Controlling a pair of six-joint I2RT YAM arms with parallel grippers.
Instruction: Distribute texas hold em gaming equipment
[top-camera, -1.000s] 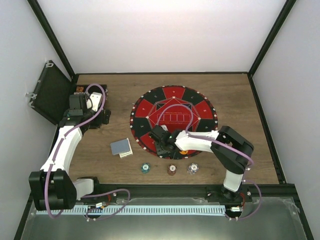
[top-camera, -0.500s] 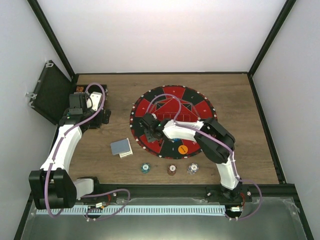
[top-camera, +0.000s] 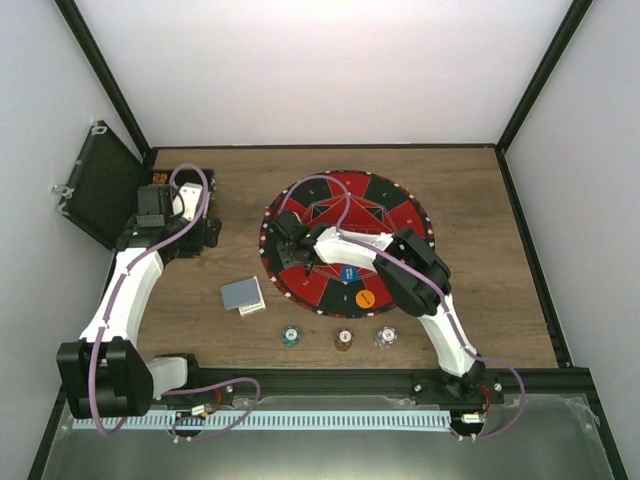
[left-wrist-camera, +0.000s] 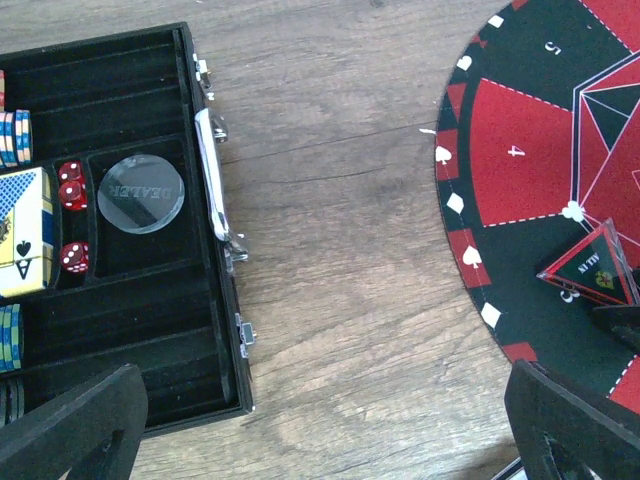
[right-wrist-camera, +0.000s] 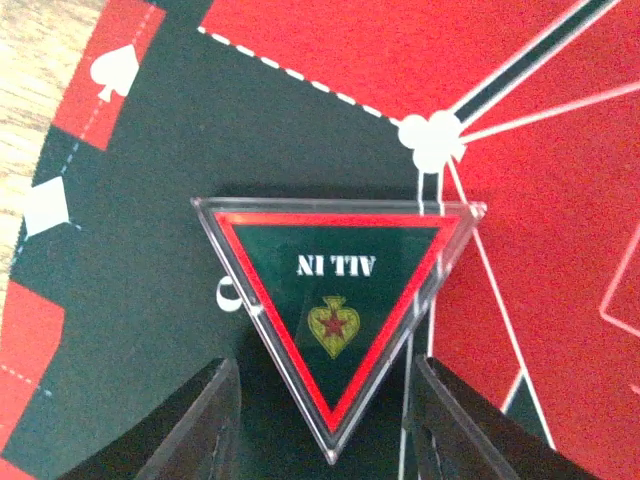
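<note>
A stack of grey-blue-backed cards (top-camera: 242, 295) lies on the wood left of the mat. Teal (top-camera: 290, 337), dark red (top-camera: 343, 340) and whitish (top-camera: 385, 337) chips sit in a row near the front. A blue button (top-camera: 348, 272) and an orange button (top-camera: 365, 297) lie on the mat. My right gripper (top-camera: 285, 228) is open over the mat's left side. The tip of a clear triangular "ALL IN" plaque (right-wrist-camera: 335, 305) lies between its fingers (right-wrist-camera: 195, 425). My left gripper (left-wrist-camera: 330, 445) is open and empty over bare wood beside the case.
The round red-and-black mat (top-camera: 400, 215) fills the table's middle. The open black case (left-wrist-camera: 150, 90) at the left holds a clear dealer disc (left-wrist-camera: 141, 192), red dice (left-wrist-camera: 71, 185), an ace-faced deck (left-wrist-camera: 20, 235) and chip stacks (left-wrist-camera: 12, 135). Its lid (top-camera: 95, 185) stands open.
My right arm has swung left across the mat, from its front edge to its left side, uncovering the blue and orange buttons. The left arm has not moved.
</note>
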